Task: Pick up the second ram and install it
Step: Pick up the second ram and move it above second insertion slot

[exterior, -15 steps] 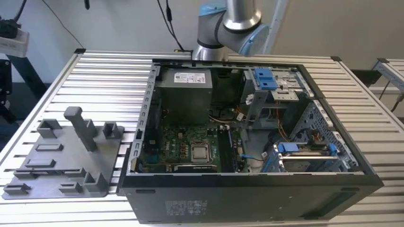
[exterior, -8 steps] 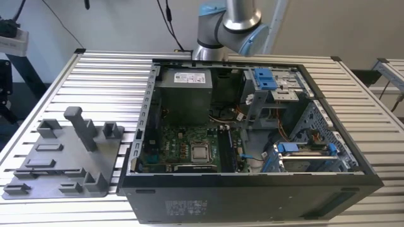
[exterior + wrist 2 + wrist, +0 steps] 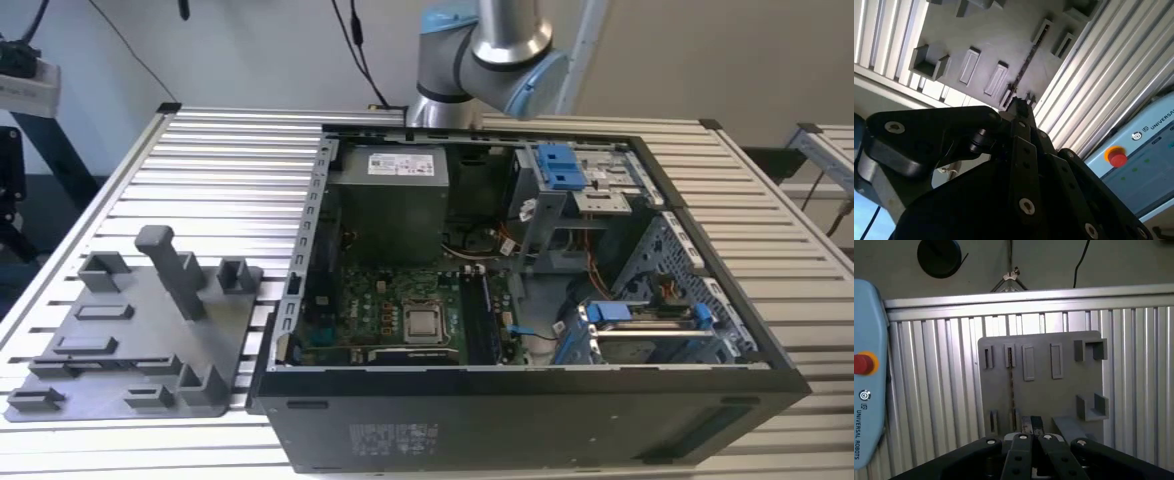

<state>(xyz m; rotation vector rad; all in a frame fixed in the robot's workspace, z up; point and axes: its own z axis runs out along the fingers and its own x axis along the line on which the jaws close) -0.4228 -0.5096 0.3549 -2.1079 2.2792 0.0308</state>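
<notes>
Second ram stands edge-on in grey fixture plate slots, seen in both wrist views. Gripper near stick's end; pressed together, holding nothing. Exterior view adds open computer case beside plate.

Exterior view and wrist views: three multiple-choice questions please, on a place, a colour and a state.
1. In the exterior view, where does the grey tray lie from the computer case? A) the exterior view's left B) the exterior view's right C) inside it
2. The pendant's round button is: A) green B) red C) yellow
3. The second ram is: A) flat on the table B) standing on edge in the tray C) inside the case

Answers: A, the tray sits left of the case; B, red in both wrist views; B, its thin edge rises from a tray slot near the gripper.
</notes>
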